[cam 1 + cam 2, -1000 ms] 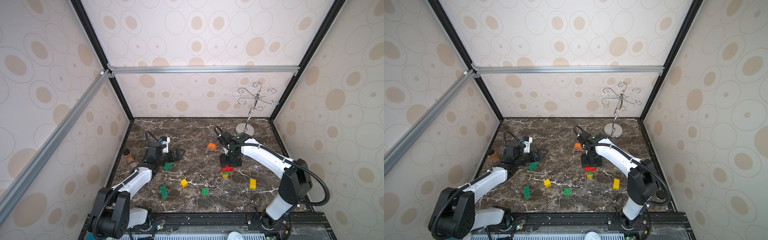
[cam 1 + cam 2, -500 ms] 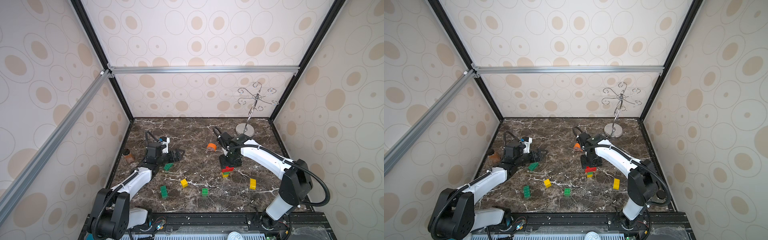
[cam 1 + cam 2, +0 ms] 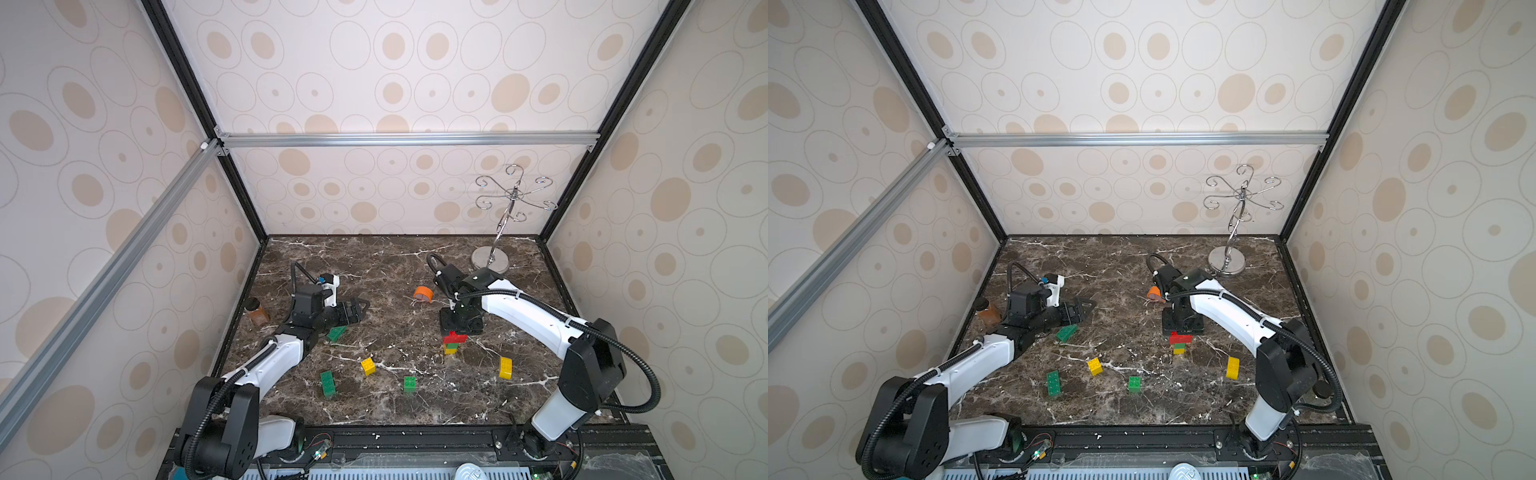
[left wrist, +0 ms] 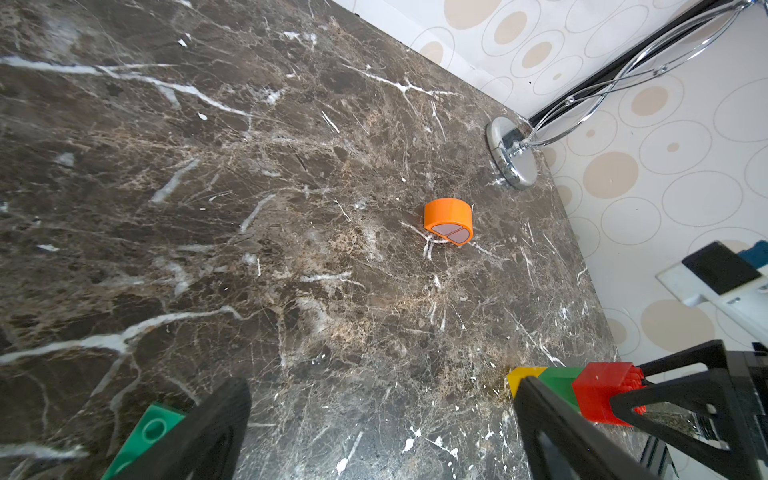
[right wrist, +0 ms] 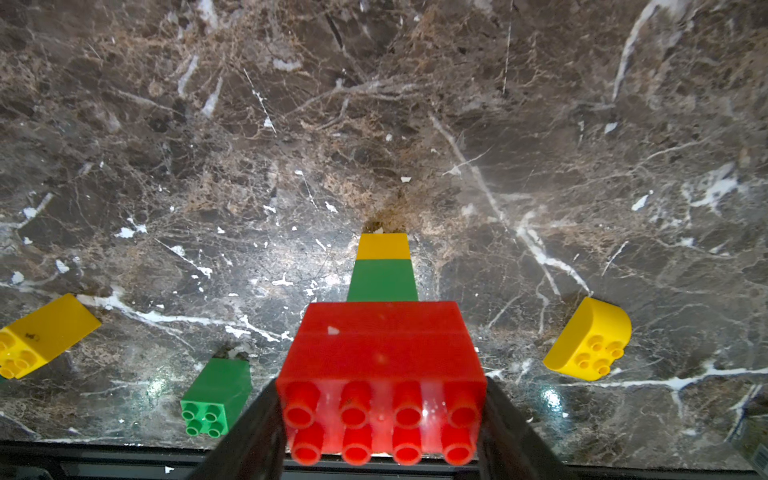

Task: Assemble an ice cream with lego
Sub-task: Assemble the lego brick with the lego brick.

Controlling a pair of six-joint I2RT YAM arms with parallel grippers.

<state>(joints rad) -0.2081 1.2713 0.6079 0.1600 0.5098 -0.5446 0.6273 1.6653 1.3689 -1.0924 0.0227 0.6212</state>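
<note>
As I work outward from my side, a green square brick (image 3: 409, 383) and a green oblong brick (image 3: 328, 383) lie nearest, in front of the stack (image 3: 454, 344) and to its left, a yellow square brick (image 3: 368, 366) just behind them; a yellow dome piece (image 3: 505, 368) lies on its side to the stack's right. The stack stands upright, yellow under green under a red brick (image 5: 380, 345), and the right gripper (image 5: 380, 382) pinches that red brick from both sides. Left of the stack the left gripper (image 4: 382, 409) gapes wide, holding nothing, a third green brick (image 3: 336, 333) just beside it. Beyond the stack lies an orange dome (image 4: 448, 218), then a chrome stand (image 3: 490, 262).
</note>
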